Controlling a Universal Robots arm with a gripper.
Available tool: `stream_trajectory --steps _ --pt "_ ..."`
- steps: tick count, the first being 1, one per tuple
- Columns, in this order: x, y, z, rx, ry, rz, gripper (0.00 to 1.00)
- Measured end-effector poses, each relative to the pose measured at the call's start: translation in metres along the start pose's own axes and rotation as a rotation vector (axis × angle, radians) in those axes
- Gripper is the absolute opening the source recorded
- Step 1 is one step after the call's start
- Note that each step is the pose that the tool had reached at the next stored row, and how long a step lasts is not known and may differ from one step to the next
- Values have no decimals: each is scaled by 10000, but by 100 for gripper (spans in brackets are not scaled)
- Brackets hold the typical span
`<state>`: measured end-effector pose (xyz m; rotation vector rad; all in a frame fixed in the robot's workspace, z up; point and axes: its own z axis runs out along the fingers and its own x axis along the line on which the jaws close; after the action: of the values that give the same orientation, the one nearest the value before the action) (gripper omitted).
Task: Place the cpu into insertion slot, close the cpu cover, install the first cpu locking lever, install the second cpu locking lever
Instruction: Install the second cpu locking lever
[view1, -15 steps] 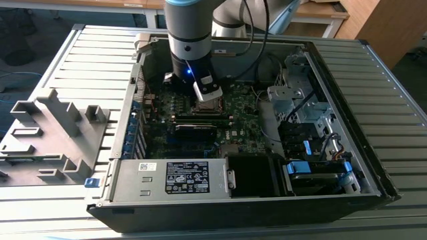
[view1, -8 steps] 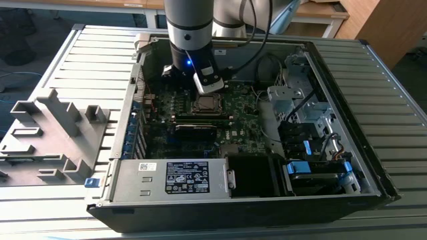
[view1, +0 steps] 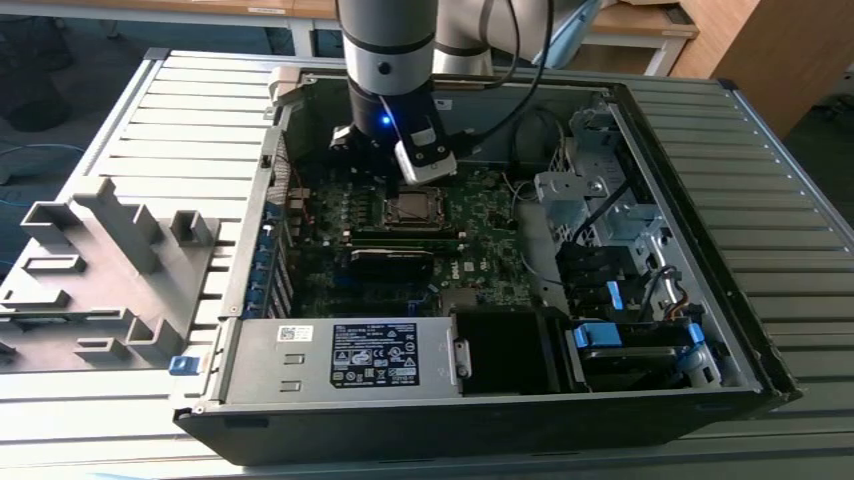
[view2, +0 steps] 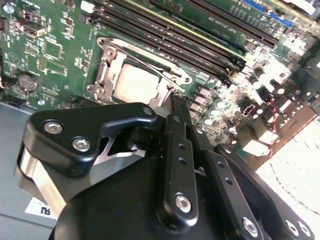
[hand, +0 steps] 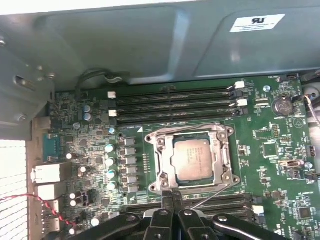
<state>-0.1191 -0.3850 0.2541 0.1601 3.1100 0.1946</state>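
Silvery cpu (hand: 193, 159) seated under closed cover (hand: 159, 161), gripper (hand: 173, 196) fingers pressed together at the socket's edge, holding nothing.

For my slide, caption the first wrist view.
Shut gripper poised at the edge of the closed cpu cover, with the cpu seated in the socket.

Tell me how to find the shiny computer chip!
Look inside the open computer case at the green motherboard. Near its middle, between the long black memory slots, a silvery cpu cover frames the cpu, the only flat, square, metal-topped piece.
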Motion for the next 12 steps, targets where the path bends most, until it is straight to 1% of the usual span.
stream_trajectory --steps 6,9,12 --pt "-121 4 2 19 183 25 11" --pt "-158 -14 1 23 231 32 11" --pt "-174 -44 -3 23 247 35 11"
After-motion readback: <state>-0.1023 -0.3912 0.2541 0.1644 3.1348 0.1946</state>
